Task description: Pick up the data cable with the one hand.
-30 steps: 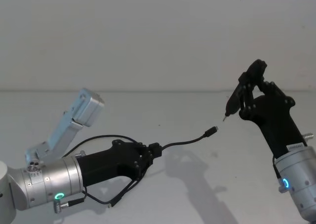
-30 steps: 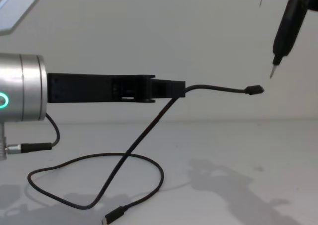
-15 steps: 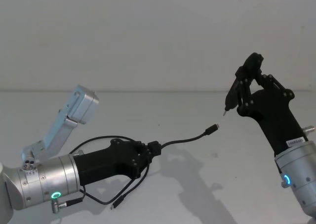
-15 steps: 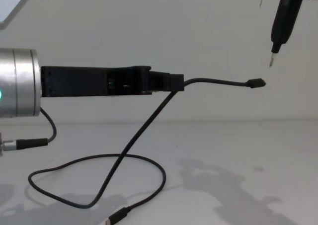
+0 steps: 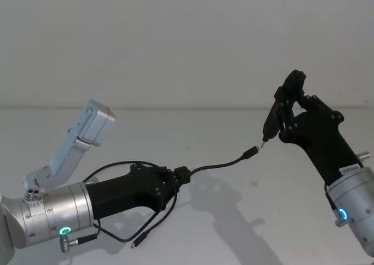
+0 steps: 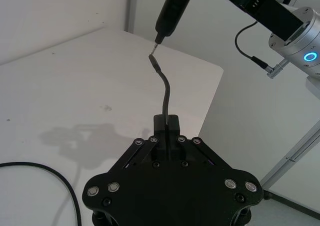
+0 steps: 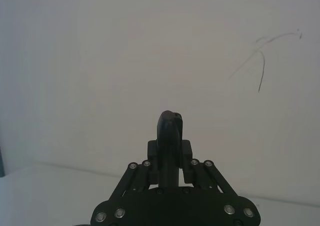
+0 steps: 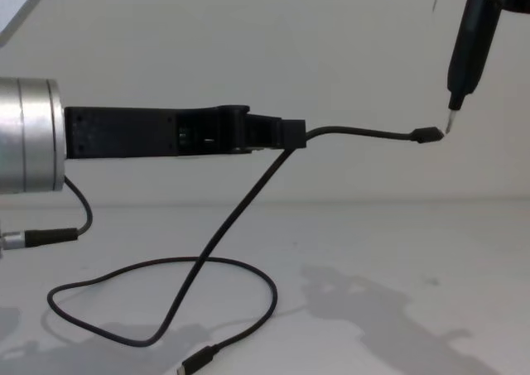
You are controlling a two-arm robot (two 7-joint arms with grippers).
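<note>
One data cable (image 8: 248, 199), two grippers, one pin-tipped tool (image 8: 466, 56) are counted. At left, the left gripper (image 5: 180, 178) is stretched level above the table (image 8: 397, 251), jaws clamped on the cable; one plug is held out rightward, touching the tool's pin, the rest looped on the table. At right, the right gripper (image 5: 287, 110) is raised, closed on the tool. A white wall is seen beyond.

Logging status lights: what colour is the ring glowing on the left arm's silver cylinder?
Green. The ring shows best in the head view.
</note>
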